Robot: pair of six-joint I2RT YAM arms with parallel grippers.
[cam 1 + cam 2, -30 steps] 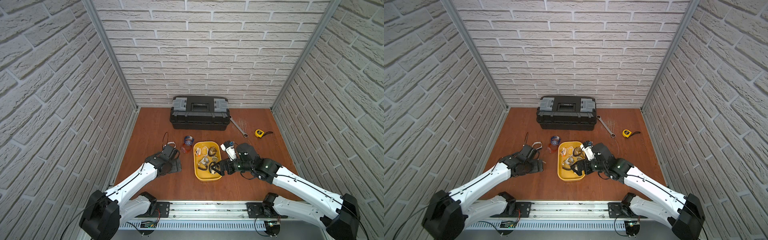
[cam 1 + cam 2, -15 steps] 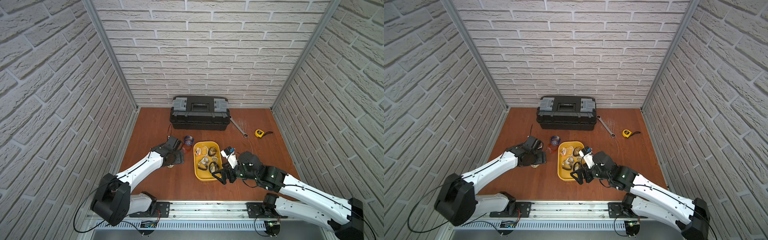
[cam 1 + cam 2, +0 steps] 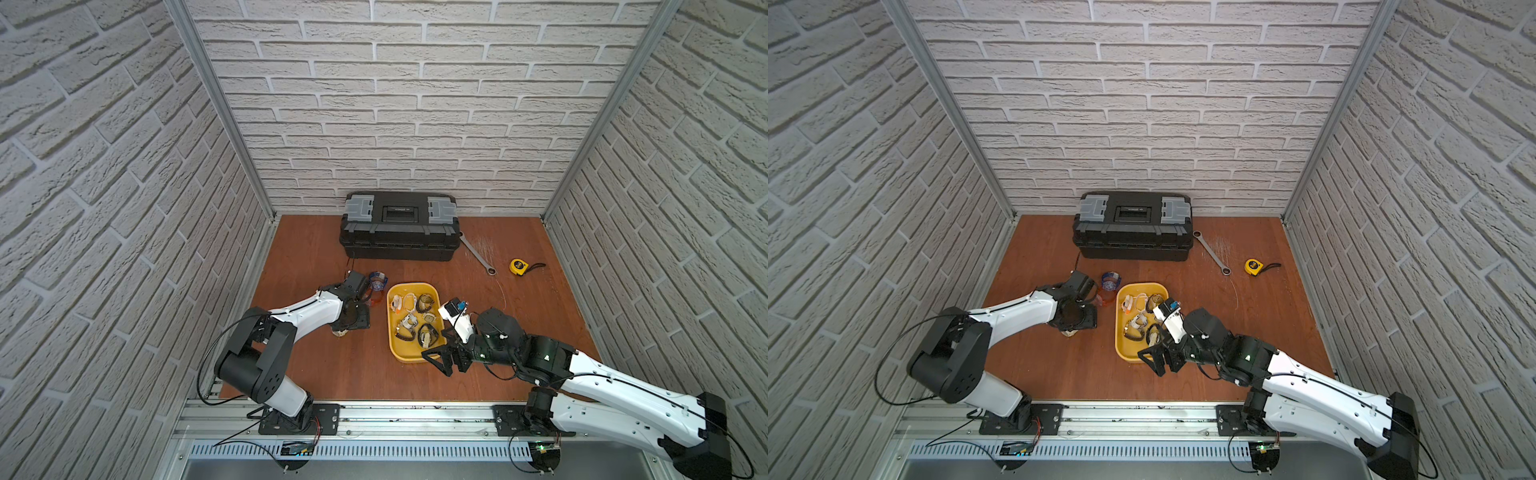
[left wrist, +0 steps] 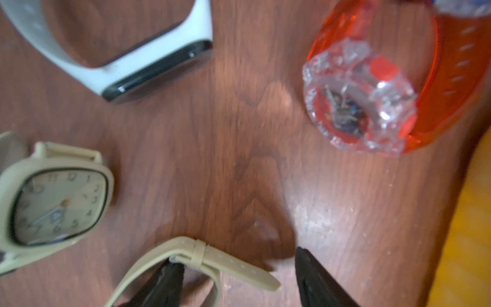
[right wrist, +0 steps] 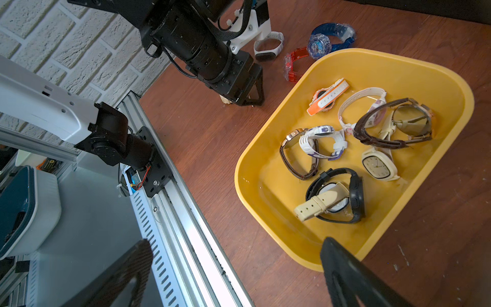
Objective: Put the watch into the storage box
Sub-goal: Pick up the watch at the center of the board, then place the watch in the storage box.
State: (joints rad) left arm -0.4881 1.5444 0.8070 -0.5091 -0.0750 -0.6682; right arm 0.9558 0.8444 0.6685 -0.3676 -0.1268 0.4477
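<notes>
While the table (image 3: 311, 257) is carrying the box (image 3: 409, 356), with several watches lying inside it, the right gripper (image 3: 435, 364) is hovering at its near corner, jaws wide apart and holding nothing; the left gripper (image 4: 235, 255) is hanging low beside the box, jaws apart, clamping nothing; the beige watch (image 4: 55, 204) is lying on the table beneath it, outside the box, its strap (image 4: 202, 255) passing between the fingers; judged step: grasping; the next move is calling for closure on the strap, then a lift over the rim.
</notes>
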